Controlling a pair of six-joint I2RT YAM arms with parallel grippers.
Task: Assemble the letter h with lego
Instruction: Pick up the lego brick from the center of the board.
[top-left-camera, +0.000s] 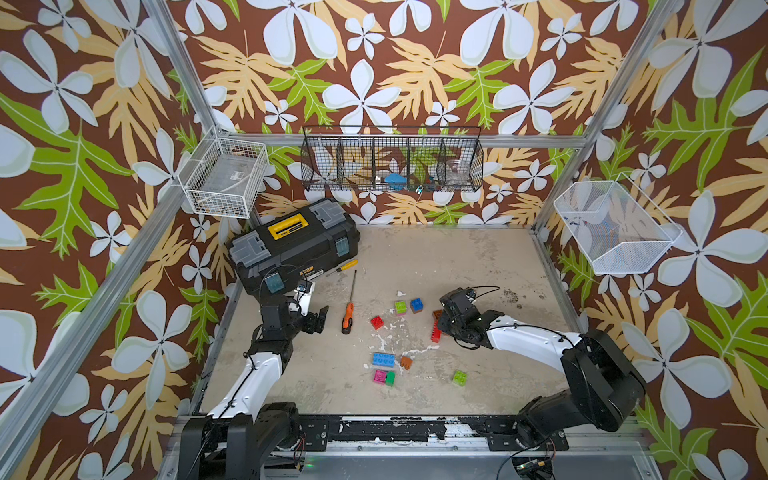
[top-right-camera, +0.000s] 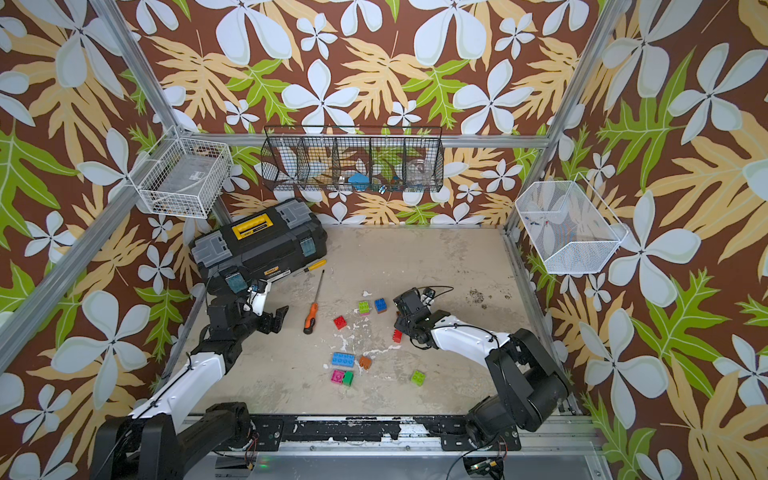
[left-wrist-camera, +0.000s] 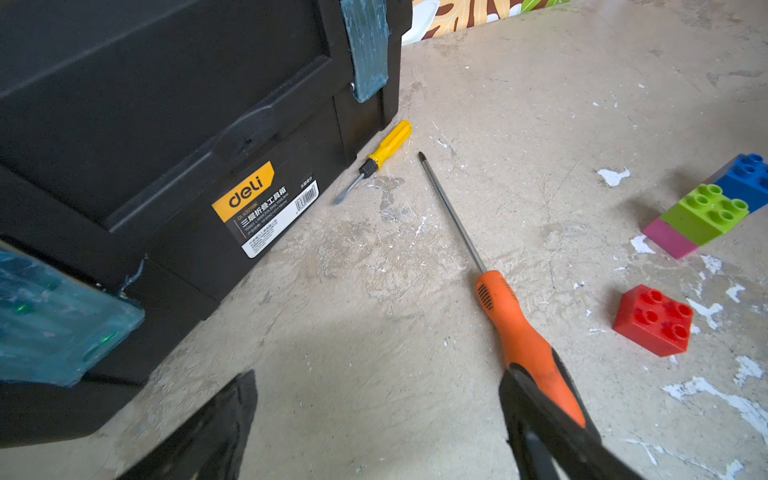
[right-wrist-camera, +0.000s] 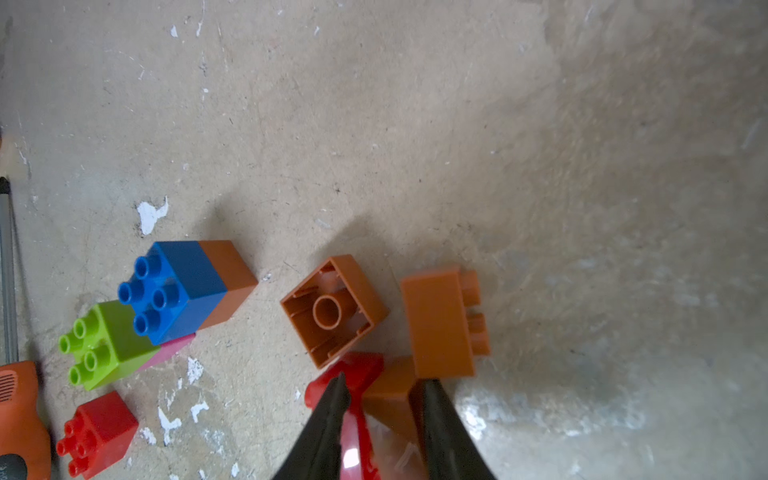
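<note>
Worn beige tabletop (top-left-camera: 478, 257), centre: loose plastic lego bricks, letter h not yet assembled. Far group: lime-green cube on pink cube (top-left-camera: 400, 307) just beside blue cube on orange-brown cube (top-left-camera: 416, 305), red cube (top-left-camera: 377, 322) to their left. Near group: long blue brick (top-left-camera: 383, 359), pink cube (top-left-camera: 379, 377) touching dark-green cube (top-left-camera: 390, 378). Right gripper (right-wrist-camera: 384, 384): jaws narrowed round an orange-brown brick (right-wrist-camera: 390, 395) beside long red brick (right-wrist-camera: 365, 365); grip cannot be told. Left gripper (left-wrist-camera: 376, 376): jaws wide apart, holding nothing, just left of orange-handled screwdriver (top-left-camera: 347, 318)
</note>
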